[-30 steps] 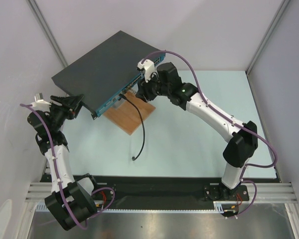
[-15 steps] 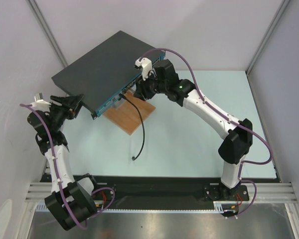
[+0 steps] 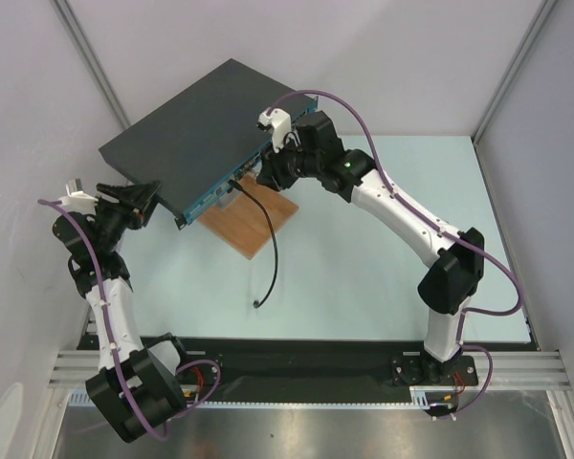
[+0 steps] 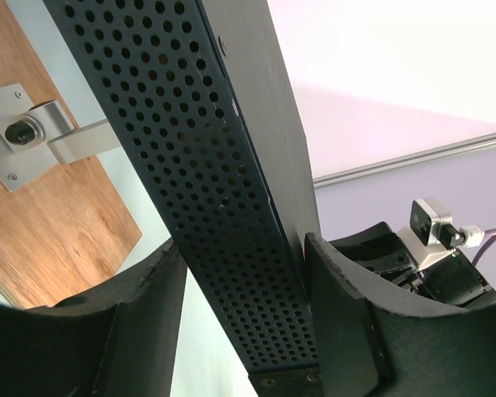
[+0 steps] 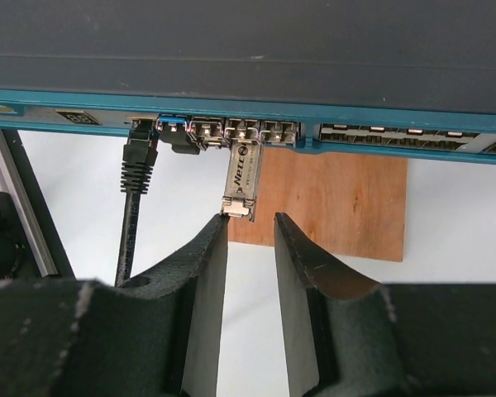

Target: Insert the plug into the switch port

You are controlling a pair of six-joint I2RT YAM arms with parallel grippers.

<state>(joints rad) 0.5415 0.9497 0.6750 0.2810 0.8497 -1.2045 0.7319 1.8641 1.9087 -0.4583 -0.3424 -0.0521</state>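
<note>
We are clamping our left gripper point(image 4: 241, 244) on the perforated end of the switch point(image 3: 187, 129) at nine o'clock, while our right gripper point(image 5: 250, 219) is hovering narrowly parted and empty, the plug point(image 5: 240, 178) sitting at its twelve o'clock in a front port, a black cable point(image 5: 136, 174) at the plug's nine o'clock and the wooden board point(image 5: 331, 203) lying beyond.

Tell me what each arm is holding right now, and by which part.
Left fingers appear to clamp the switch across its thickness at the perforated side. Right fingers hold nothing: the silver plug sits in a port just beyond their tips.
</note>
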